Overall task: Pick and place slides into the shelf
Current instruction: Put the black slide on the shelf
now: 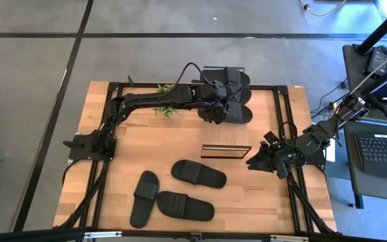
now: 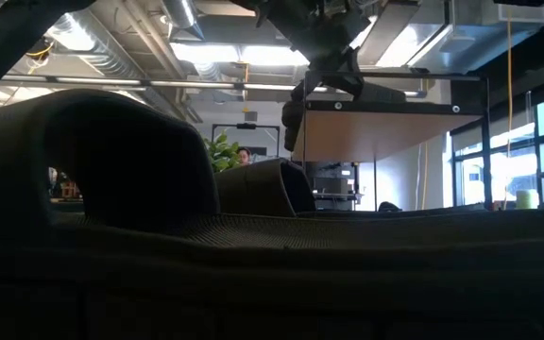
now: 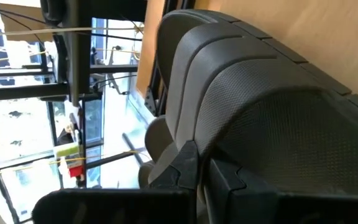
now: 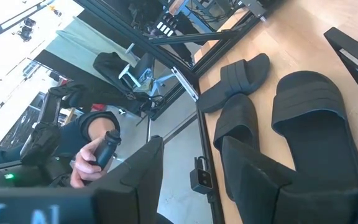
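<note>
My left gripper (image 1: pixel 215 104) reaches to the table's far middle and is shut on a black slide (image 3: pixel 278 124) with a ribbed strap. Three slides show there from above, side by side from just past the fingers to over the far edge. I cannot tell which of the three is held. In the low view a slide (image 2: pixel 395 93) shows above the shelf's board (image 2: pixel 385 132). The shelf (image 1: pixel 226 150) runs from mid-table to the far edge, under that gripper. Three more slides (image 1: pixel 199 173) (image 1: pixel 145 198) (image 1: pixel 185 206) lie flat near the front. My right gripper (image 1: pixel 254 161) waits open at the right. My left gripper pinches the slide's ribbed strap (image 3: pixel 241 143) between its two fingers (image 3: pixel 188 168). It comes from the table's left, slanting down. The table's wood shows beyond the slide. Whether any part of the slide rests on the table does not show.
A green plant sprig (image 1: pixel 166 107) lies under the left arm. Black rails (image 1: pixel 277 114) run along the table's sides. In the right wrist view a person's hand (image 4: pixel 95 155) holds a controller beyond the table. A desk with a keyboard (image 1: pixel 381 148) stands to the right.
</note>
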Robot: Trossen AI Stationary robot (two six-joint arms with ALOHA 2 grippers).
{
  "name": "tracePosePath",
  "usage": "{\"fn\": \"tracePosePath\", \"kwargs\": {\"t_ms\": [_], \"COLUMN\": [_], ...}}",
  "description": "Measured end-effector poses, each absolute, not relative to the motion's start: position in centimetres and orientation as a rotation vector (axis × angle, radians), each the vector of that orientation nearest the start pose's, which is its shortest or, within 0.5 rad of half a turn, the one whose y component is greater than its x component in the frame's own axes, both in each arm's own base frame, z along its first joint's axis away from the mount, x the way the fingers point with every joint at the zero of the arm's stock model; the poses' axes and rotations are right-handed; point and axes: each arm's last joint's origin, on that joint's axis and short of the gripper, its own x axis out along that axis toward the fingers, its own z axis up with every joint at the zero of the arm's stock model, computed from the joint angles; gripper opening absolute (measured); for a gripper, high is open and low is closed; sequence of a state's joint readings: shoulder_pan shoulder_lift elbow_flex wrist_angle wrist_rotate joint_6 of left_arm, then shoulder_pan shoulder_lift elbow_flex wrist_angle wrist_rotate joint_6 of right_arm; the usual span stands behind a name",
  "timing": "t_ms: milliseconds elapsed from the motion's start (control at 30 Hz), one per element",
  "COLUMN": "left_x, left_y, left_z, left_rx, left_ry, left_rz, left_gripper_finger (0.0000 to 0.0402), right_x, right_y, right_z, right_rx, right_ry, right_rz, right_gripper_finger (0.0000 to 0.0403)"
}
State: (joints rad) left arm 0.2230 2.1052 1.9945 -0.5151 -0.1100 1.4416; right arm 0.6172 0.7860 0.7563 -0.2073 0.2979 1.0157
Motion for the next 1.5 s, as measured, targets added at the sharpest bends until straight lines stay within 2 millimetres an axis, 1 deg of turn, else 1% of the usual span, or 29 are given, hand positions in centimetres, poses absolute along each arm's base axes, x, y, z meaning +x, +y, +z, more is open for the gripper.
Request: {"fn": "tracePosePath", "kwargs": {"t_ms": [333,433,667,1133,1500], "left_x": [46.8,46.7,46.8,47.1,47.1], "left_y": [11.2,11.2,11.2,10.9,10.9], "left_z": [30.5,30.0,29.0,29.1,29.1], "left_rx": [1.314,1.295,1.298,1.285,1.287], "left_ry": [0.755,0.756,0.763,0.731,0.735], "left_rz": [-0.206,-0.232,-0.219,-0.188,-0.187], "left_gripper_finger": [0.0001,0.0001,0.0003,0.0006,0.0040], "right_x": [14.6,14.6,14.6,14.6,14.6], "right_y": [9.3,9.3,9.3,9.3,9.3], "right_z": [32.1,32.1,32.1,32.1,32.1], "right_rx": [0.896,0.895,0.895,0.898,0.898], "right_ry": [0.353,0.353,0.353,0.354,0.354], "right_rz": [0.180,0.180,0.181,0.180,0.180], "right_gripper_finger": [0.0167,0.0167,0.0167,0.0167,0.0167]}}
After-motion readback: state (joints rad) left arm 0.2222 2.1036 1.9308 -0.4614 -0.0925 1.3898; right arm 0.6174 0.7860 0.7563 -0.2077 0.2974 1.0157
